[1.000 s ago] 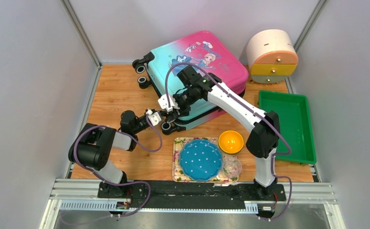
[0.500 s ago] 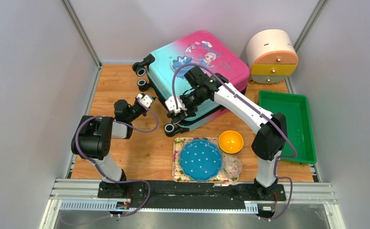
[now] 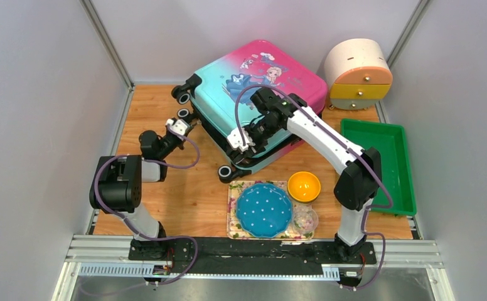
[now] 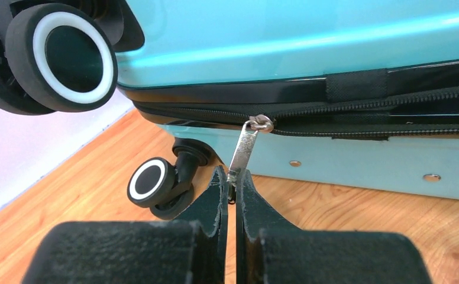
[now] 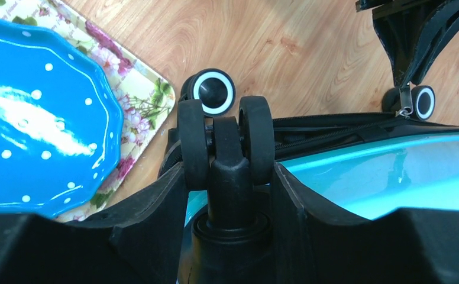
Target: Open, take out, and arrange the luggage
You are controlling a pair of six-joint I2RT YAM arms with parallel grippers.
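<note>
Since the earlier frame, the left end effector has travelled along the wheel side of the luggage, from near corner toward far corner, pinched narrow on the zipper pull. At the near corner, the right end effector clamps a caster wheel. The luggage lies on the table, print up. It is judged partly unzipped, lid not yet opened.

Three cameras on the luggage
One is looking down on it from high above its near side; both wrist cameras are crowding its wheeled edge, the left facing the zipper pull side-on, the right peering over a wheel.
</note>
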